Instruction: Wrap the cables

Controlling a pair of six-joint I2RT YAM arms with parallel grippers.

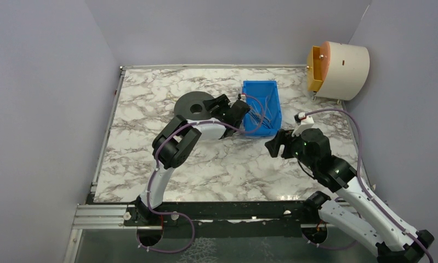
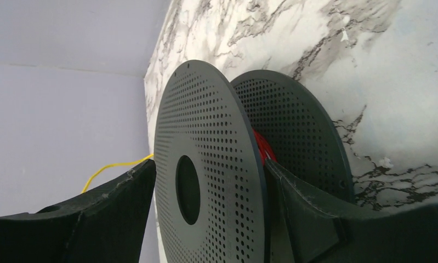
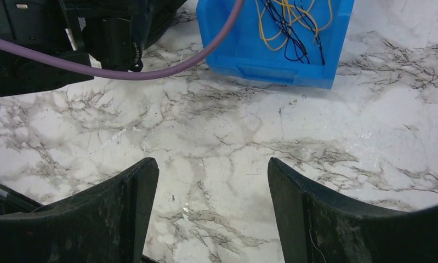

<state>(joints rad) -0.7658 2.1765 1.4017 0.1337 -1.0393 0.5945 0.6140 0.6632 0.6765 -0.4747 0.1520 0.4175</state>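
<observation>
A black perforated spool (image 1: 196,105) lies flat on the marble table, left of the blue bin. My left gripper (image 1: 221,108) is open around its near flange (image 2: 205,164), with one finger outside and one finger (image 2: 299,203) between the two flanges. Red cable (image 2: 263,148) is wound on the spool's core. A thin yellow cable (image 2: 109,167) trails off behind the left finger. More yellow and dark cables (image 3: 293,22) lie loose in the blue bin (image 3: 244,52). My right gripper (image 3: 211,164) is open and empty above bare marble, just in front of the bin (image 1: 259,86).
A cream cylinder with an orange bracket (image 1: 342,70) stands on the table's back right corner. The left arm's purple hose (image 3: 151,68) crosses in front of the bin. Grey walls close the left, back and right sides.
</observation>
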